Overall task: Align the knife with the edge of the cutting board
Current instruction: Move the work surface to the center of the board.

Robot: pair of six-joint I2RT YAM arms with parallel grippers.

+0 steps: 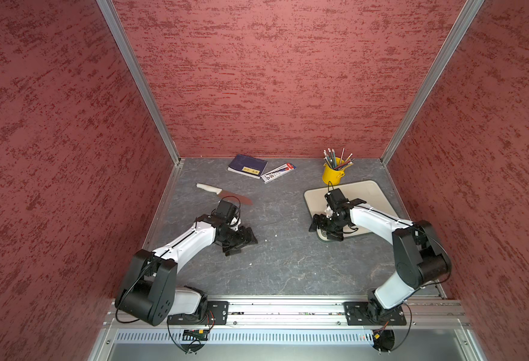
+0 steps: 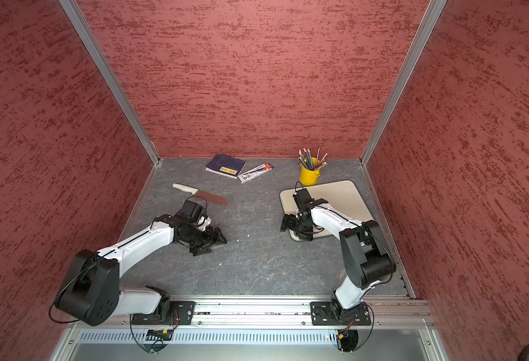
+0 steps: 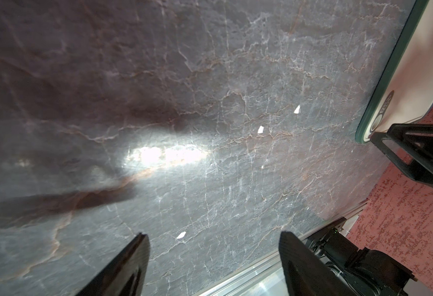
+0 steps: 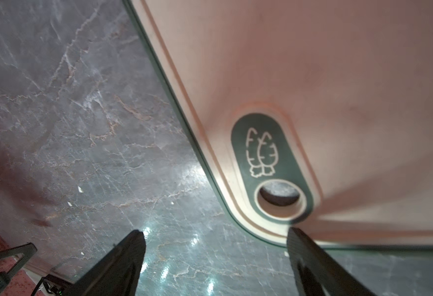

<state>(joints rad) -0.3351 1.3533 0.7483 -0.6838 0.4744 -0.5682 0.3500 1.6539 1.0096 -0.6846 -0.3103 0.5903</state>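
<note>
The knife (image 1: 224, 193) (image 2: 199, 193) lies flat on the grey table at the back left, off-white handle toward the left wall, blade pointing right. Far from it, at the right, lies the beige cutting board (image 1: 366, 193) (image 2: 341, 197) (image 3: 427, 64) (image 4: 338, 77). My left gripper (image 1: 241, 242) (image 2: 213, 242) (image 3: 214, 238) hovers low over bare table just in front of the knife's blade, open and holding nothing. My right gripper (image 1: 319, 231) (image 2: 291, 229) (image 4: 215, 235) is open and empty at the board's near left corner, beside its dark oval mark (image 4: 269, 153).
A dark blue booklet (image 1: 247, 165) and a pen packet (image 1: 278, 172) lie at the back. Behind the board stands a yellow cup of pencils (image 1: 333, 173). Small white specks (image 3: 260, 130) dot the table. Red walls enclose three sides; a metal rail (image 1: 288, 312) runs along the front.
</note>
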